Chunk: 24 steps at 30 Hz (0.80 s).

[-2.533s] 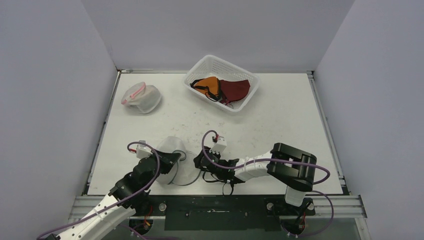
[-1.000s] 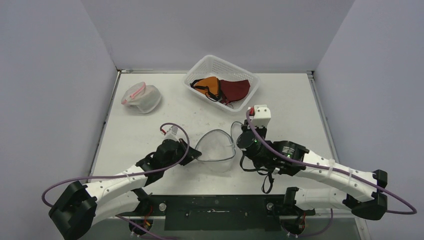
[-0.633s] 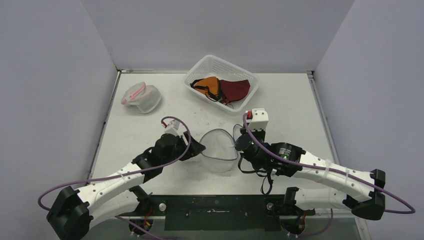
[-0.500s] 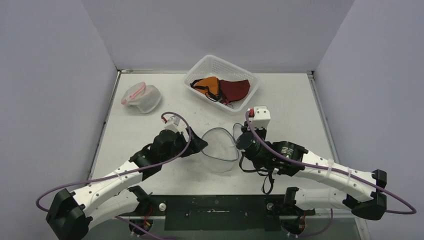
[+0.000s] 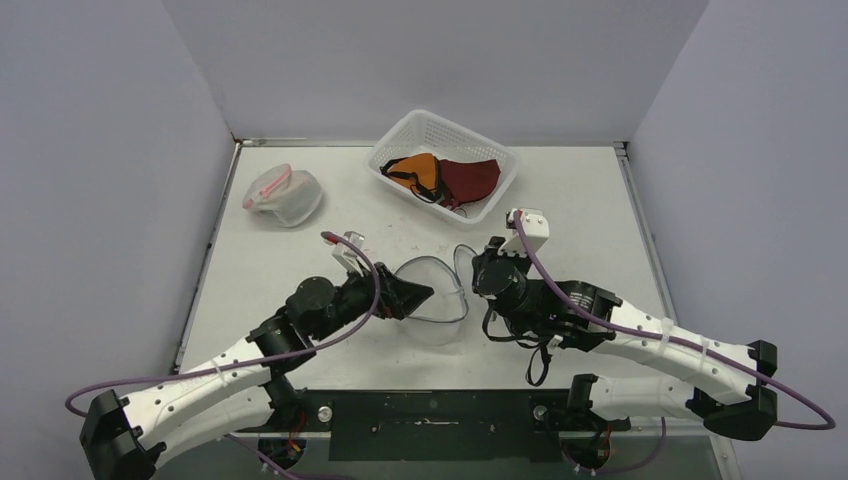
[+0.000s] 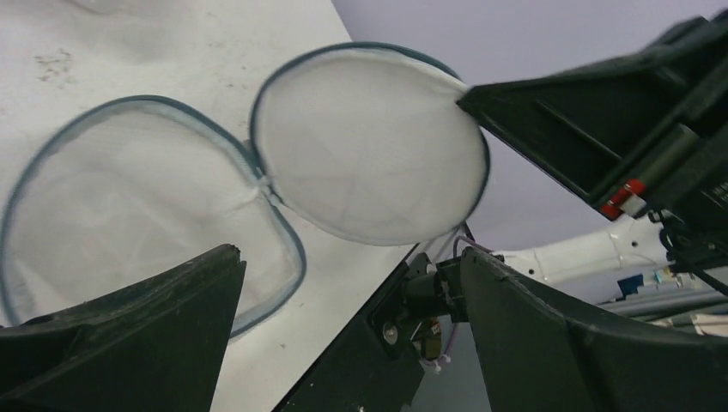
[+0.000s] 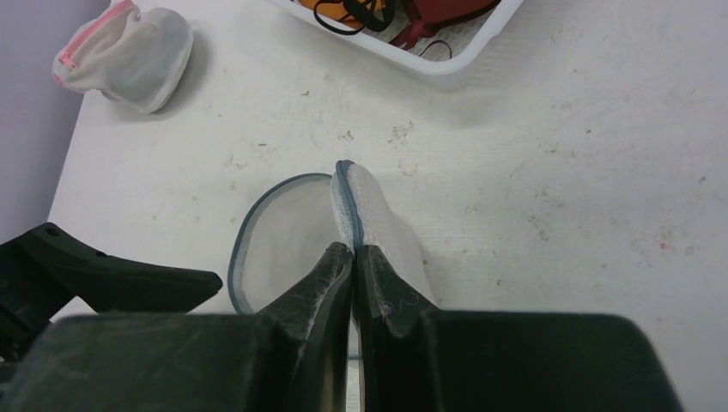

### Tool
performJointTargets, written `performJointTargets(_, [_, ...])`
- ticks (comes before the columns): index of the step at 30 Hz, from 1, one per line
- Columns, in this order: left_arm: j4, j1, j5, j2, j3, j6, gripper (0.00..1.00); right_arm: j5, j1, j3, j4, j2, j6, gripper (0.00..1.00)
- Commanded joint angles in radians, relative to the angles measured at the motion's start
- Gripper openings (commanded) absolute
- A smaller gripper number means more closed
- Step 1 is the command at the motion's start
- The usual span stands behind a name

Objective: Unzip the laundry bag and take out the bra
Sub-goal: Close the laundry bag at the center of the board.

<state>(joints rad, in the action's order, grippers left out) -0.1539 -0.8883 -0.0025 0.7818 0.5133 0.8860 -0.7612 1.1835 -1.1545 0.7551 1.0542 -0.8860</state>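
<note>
**Bag Hangs Open, Right Gripper Has the Flap**

Down at the near edge, both arms reach in toward the middle of the bench (image 5: 580,200). The left gripper (image 5: 412,298) comes in from the left with its fingers spread wide and nothing between them. Its wrist camera looks straight out through the gap at the mesh. One fingertip sits over the bag's left rim in the overhead view, and I cannot tell whether it touches.

The right gripper (image 7: 353,251) is closed tight, its two fingers pressed together on the teal-edged seam of the laundry bag (image 5: 435,300). The bag is unzipped and spread like a clamshell above the centre of the bench, between the two grippers. One half (image 6: 129,197) hangs open above the bench, and the other half (image 6: 369,146) stands up on edge in the right gripper's pinch. The two halves meet at a hinge point on the rim.

Thin black loops (image 5: 545,368) show beneath the right forearm, and I cannot tell whether they are strap or cable.

Farther back, a white basket (image 5: 478,133) sits at an angle near the far edge. It holds an orange garment (image 5: 418,170) and a maroon garment (image 5: 470,178) side by side. Off at the far left, well apart from everything, a second mesh bag (image 5: 285,195) with a pink zip sits bunched up.
</note>
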Motion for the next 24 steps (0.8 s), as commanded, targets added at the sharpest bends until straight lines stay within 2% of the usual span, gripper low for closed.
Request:
performJointTargets(1, [-0.234, -0.086, -0.036, 0.001, -0.012, -0.083, 0.96, 0.031, -0.002, 0.070, -0.114, -0.035, -0.119, 0.05])
performJointTargets(7, [-0.222, -0.268, -0.211, 0.069, 0.048, -0.212, 0.96, 0.038, -0.004, 0.120, -0.174, -0.054, -0.220, 0.05])
performJointTargets(11, [-0.189, -0.345, -0.334, 0.134, 0.093, -0.294, 0.96, 0.056, -0.004, 0.124, -0.203, -0.033, -0.253, 0.05])
performJointTargets(24, [-0.235, -0.362, -0.453, 0.274, 0.150, -0.317, 1.00, 0.116, -0.004, 0.137, -0.272, -0.021, -0.282, 0.05])
